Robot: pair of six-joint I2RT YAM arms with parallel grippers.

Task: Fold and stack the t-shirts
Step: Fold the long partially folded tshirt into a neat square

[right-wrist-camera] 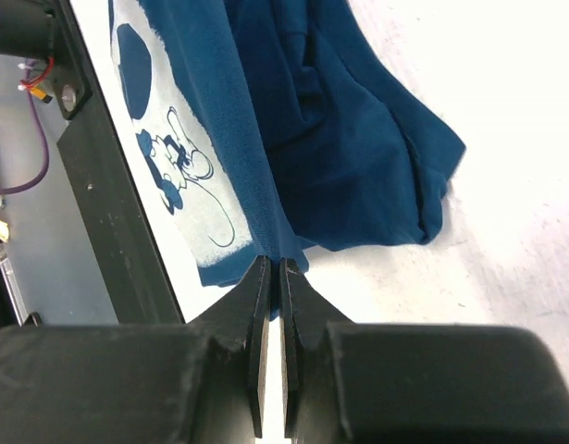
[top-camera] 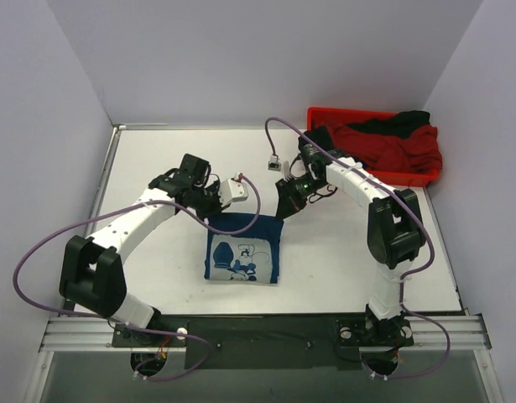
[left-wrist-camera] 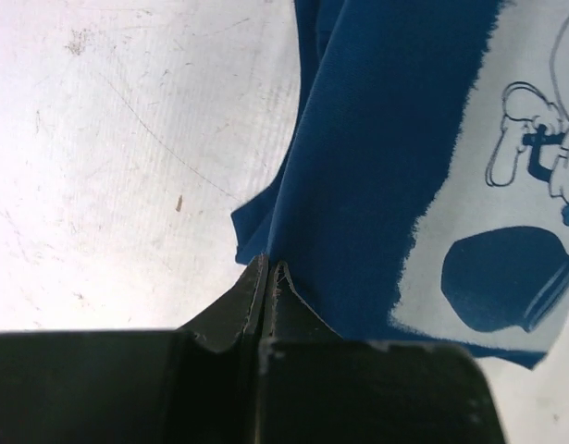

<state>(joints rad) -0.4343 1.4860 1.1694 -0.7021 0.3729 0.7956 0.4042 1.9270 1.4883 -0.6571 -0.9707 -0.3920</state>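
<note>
The dark navy-blue t-shirt (top-camera: 241, 249) with a white cartoon print hangs partly folded from both my grippers over the white table, near the front middle. My left gripper (top-camera: 209, 207) is shut on its far left edge; in the left wrist view the closed fingertips (left-wrist-camera: 268, 270) pinch the blue cloth (left-wrist-camera: 377, 166). My right gripper (top-camera: 284, 210) is shut on its far right edge; in the right wrist view the fingertips (right-wrist-camera: 275, 270) clamp a fold of the cloth (right-wrist-camera: 330, 139). A red t-shirt (top-camera: 400, 153) and a black one (top-camera: 402, 123) lie heaped in the tray.
The red plastic tray (top-camera: 341, 113) stands at the back right corner. A small white camera (top-camera: 276, 163) on a purple cable sits on my right wrist. Grey walls close in the table on three sides. The metal rail (top-camera: 258, 332) runs along the front edge.
</note>
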